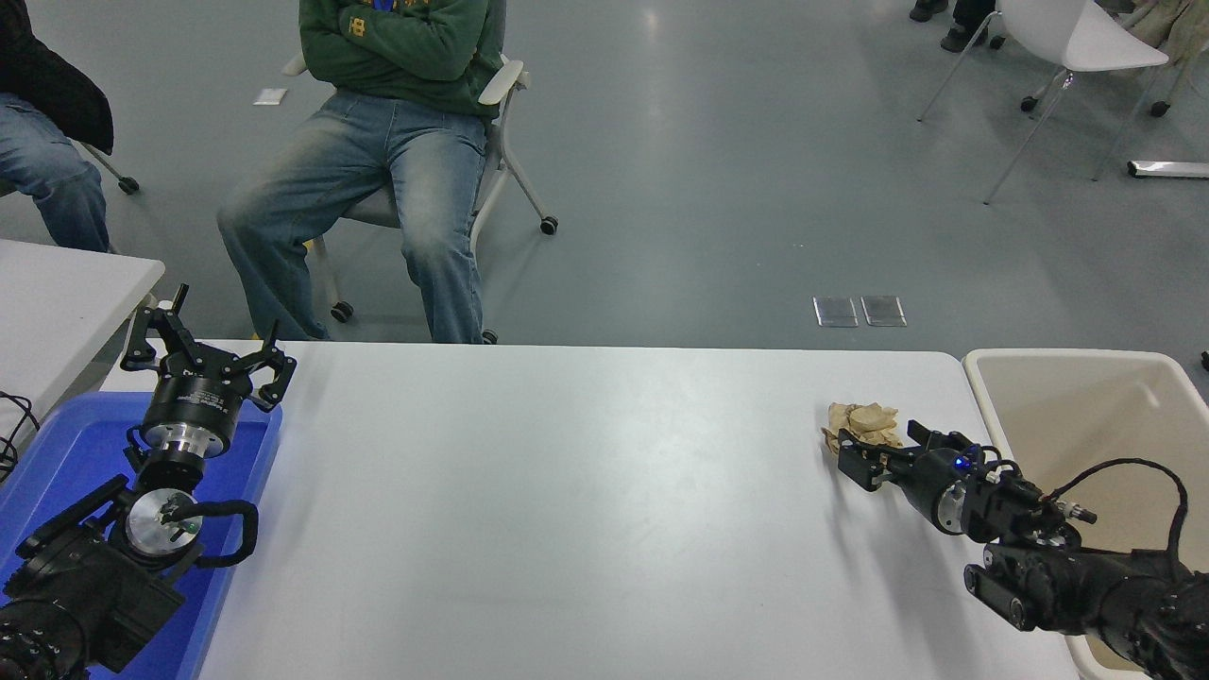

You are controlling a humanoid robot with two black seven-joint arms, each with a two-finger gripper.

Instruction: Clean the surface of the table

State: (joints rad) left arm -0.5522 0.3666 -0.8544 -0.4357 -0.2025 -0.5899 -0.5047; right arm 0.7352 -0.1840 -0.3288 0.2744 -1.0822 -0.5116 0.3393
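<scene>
The white table surface (567,510) fills the lower picture. A crumpled wad of brown paper (864,418) lies on it near the far right corner. My right gripper (878,451) comes in from the lower right and sits low on the table at the wad's near side. It is open, with its fingers reaching around the wad's near edge, and that part of the paper is hidden behind them. My left gripper (203,351) is parked at the far left, open and holding nothing, above a blue tray (57,444).
A beige bin (1067,397) stands just off the table's right end, close to my right arm. A smaller white table (57,293) is at the far left. A person in jeans (378,179) sits on a wheeled chair beyond the far edge.
</scene>
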